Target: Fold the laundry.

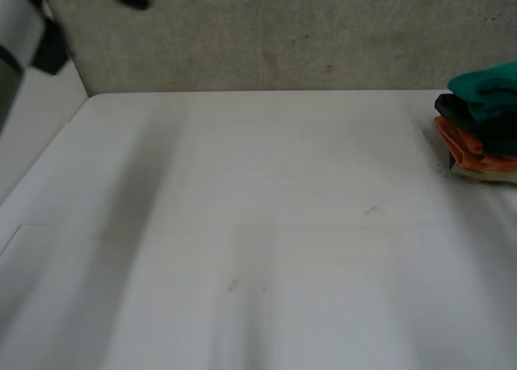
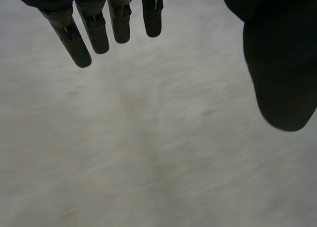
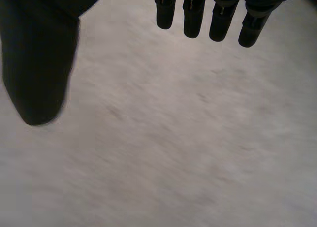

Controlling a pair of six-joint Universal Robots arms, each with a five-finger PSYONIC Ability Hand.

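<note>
A stack of folded laundry [image 1: 481, 126] sits at the table's far right edge: a green piece [image 1: 489, 86] on top, then a black one [image 1: 454, 108], then an orange one [image 1: 464, 147]. My left hand [image 2: 103, 25] is open, its fingers straight and its thumb [image 2: 280, 68] spread wide, with only a pale grey surface beyond it. My right hand [image 3: 194, 15] is open in the same way, thumb [image 3: 39, 63] apart from the fingers, holding nothing. My left arm [image 1: 16, 40] is raised at the far left corner, well away from the stack.
The white table [image 1: 242, 224] stretches bare from the front to a grey wall [image 1: 283, 31] at the back. Its left edge [image 1: 48, 152] runs diagonally towards the far left corner.
</note>
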